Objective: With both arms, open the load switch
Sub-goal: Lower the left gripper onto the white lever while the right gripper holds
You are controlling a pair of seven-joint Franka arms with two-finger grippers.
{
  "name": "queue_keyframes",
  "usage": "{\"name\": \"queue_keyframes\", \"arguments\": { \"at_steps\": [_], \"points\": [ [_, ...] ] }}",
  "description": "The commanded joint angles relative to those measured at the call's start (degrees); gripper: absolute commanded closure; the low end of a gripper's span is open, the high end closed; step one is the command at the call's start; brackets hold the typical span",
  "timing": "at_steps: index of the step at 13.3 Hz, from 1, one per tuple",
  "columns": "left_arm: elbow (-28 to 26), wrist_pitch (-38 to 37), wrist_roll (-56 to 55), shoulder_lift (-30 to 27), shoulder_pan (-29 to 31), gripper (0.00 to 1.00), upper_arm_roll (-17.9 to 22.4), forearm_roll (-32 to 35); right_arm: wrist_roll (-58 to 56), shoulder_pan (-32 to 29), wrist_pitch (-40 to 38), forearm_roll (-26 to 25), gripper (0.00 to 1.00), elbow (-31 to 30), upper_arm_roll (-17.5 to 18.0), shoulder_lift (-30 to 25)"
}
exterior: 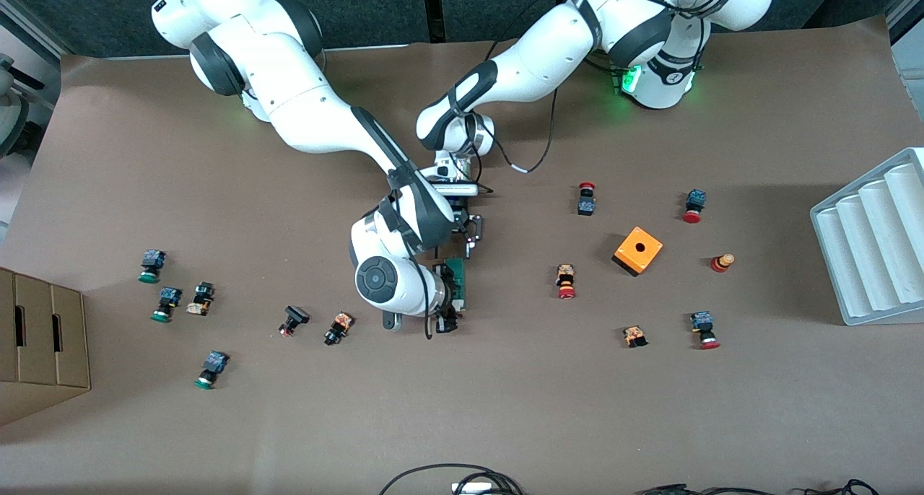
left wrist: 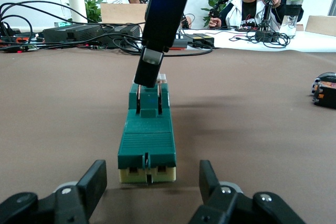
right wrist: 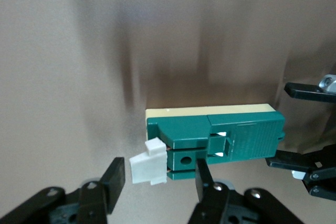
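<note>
No readable text or labels

No word, number or brand can be read on anything in the three views. The nearest thing to a sign is a small dark mark on the base of the right arm, at the top left in the front view, too small to make out. The dark green load switch [right wrist: 220,140] carries moulded ridges and slots but no lettering that can be read.
</note>
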Motion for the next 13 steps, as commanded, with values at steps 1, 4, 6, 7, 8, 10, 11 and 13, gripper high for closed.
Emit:
{"name": "queue_keyframes", "arguments": {
  "at_steps": [1,4,6,7,8,10,11,13],
  "points": [
    [1.0,-0.1,-0.6,0.8,-0.4,0.2,0.4,1.1,0.5,0.2,-1.6,2.1,0.39,2.4,-0.6,1.2],
    [1.0,-0.1,-0.6,0.8,-0.4,0.2,0.4,1.1,0.5,0.2,-2.2,2.1,0.49,2.4,-0.5,0.9],
    [1.0,-0.1,-0.6,0.8,-0.4,0.21,0.4,1.1,0.5,0.2,-2.3,2.1,0.52,2.3,-0.3,0.8],
    [1.0,-0.1,-0.6,0.8,-0.4,0.21,0.4,1.1,0.5,0.2,-2.3,2.1,0.55,2.3,-0.3,0.7],
    [1.0,-0.1,-0.6,0.8,-0.4,0.2,0.4,1.1,0.5,0.2,-2.3,2.1,0.6,2.3,-0.3,0.7],
    [1.0,-0.1,-0.6,0.8,-0.4,0.21,0.4,1.1,0.5,0.2,-2.4,2.1,0.62,2.2,-0.2,0.4],
    [1.0,-0.1,-0.6,0.8,-0.4,0.21,0.4,1.1,0.5,0.2,-2.5,2.1,0.63,2.1,-0.2,0.3],
    [1.0,-0.1,-0.6,0.8,-0.4,0.21,0.4,1.1,0.5,0.2,-2.5,2.1,0.64,2.0,-0.2,0.2]
  ]
}}
